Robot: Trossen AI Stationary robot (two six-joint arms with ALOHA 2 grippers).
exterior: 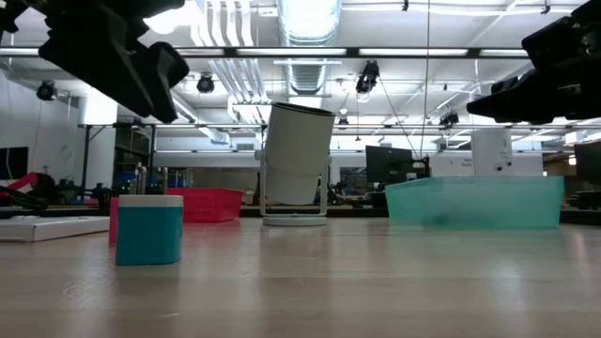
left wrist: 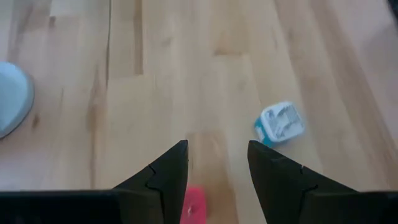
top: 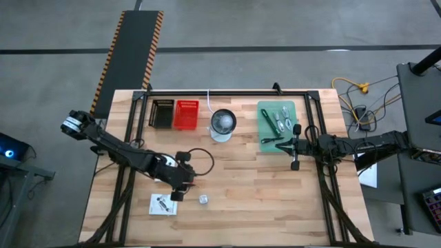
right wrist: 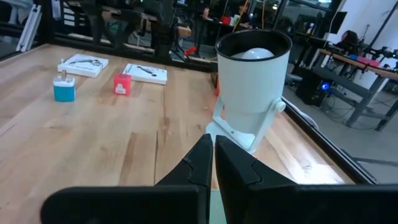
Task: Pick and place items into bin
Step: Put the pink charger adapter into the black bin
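Note:
My left gripper (left wrist: 217,168) hangs open above the near-left part of the table (top: 262,200), with nothing between its fingers. A tiny red cube (left wrist: 194,205) lies on the wood just below the gap. A small silver-and-teal cube (left wrist: 280,123) sits a little farther right, also seen as the teal cube (exterior: 148,228). Two white cards (right wrist: 83,64) (right wrist: 146,73) lie flat near them. The red bin (top: 186,114) and the black bin (top: 162,114) stand at the far edge. My right gripper (right wrist: 212,155) waits shut by the green tray (top: 277,122).
A white cylindrical lamp on a stand (top: 222,124) is at far centre, next to the red bin. The green tray holds silvery pieces and a green strip. A black cable loop (top: 200,162) lies by my left arm. Bare wood spreads across the near right.

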